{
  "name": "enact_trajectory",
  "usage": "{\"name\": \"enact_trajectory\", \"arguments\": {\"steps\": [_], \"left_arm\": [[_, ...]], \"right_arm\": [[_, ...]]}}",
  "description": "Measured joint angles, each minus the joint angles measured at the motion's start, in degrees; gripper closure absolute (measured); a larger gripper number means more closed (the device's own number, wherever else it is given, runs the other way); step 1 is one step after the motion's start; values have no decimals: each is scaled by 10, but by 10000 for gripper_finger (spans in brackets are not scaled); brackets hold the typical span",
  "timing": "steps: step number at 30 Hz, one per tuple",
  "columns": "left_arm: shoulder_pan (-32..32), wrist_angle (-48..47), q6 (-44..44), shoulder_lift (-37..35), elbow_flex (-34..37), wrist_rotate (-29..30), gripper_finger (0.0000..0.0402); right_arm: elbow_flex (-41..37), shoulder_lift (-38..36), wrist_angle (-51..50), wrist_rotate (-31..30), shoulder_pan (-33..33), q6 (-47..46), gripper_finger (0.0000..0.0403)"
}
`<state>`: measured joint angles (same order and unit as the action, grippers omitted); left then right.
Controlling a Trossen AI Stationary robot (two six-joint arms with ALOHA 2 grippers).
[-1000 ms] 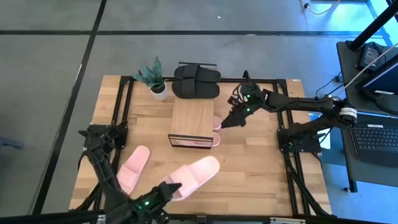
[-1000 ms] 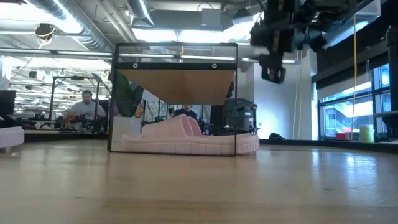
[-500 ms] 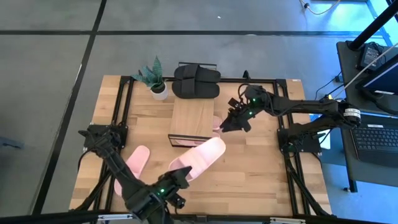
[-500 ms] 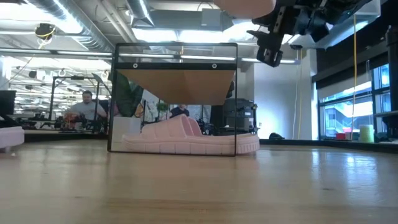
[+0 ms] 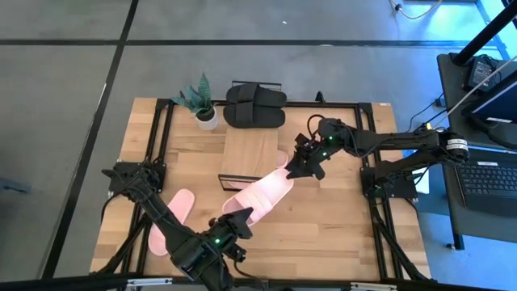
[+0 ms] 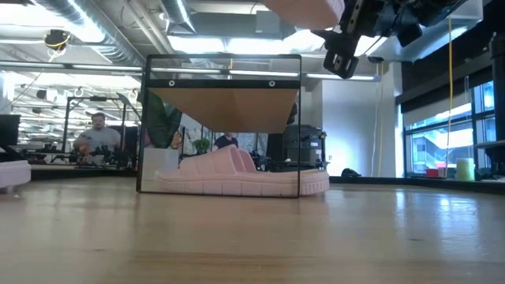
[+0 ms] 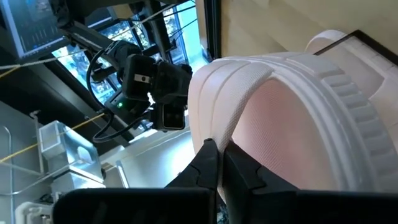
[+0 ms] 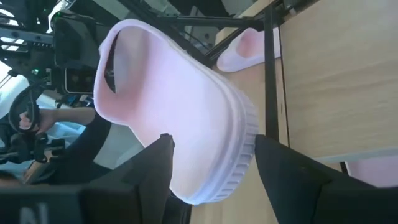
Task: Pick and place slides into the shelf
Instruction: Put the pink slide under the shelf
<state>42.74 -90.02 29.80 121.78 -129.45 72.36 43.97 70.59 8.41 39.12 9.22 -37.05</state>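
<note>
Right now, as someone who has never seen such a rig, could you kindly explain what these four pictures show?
Two dark robot arms work at a wooden table. One picture looks straight down, one looks level across the tabletop, and two come from cameras on the arms' wrists. The left end effector is shut on a pink slide, carrying it toward the shelf, a small rack that already has a pink slide under it. The right end effector is open at the carried slide's far end. Another pink slide and a potted plant also sit on the table, and a black pair sits on top of the shelf.
</note>
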Motion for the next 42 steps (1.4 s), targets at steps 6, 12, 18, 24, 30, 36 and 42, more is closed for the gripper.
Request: {"name": "enact_trajectory", "arguments": {"steps": [6,12,18,24,30,36,42], "left_arm": [[2,0,9,0,0,8,402],[2,0,27,0,0,34,402],[2,0,29,0,0,35,402],[2,0,22,0,0,36,401],[1,2,0,0,0,31,376],[4,6,5,0,0,-36,353],[3,8,-43,0,0,-54,318]], "right_arm": [[0,0,-1,-2,-1,-2,193],[0,0,-2,-1,-1,-16,231],[0,0,-2,-1,-1,-16,258],[0,0,-2,10,-2,5,291],[0,0,1,9,-2,44,358],[0,0,14,10,-3,48,372],[0,0,13,-3,-4,47,372]]}}
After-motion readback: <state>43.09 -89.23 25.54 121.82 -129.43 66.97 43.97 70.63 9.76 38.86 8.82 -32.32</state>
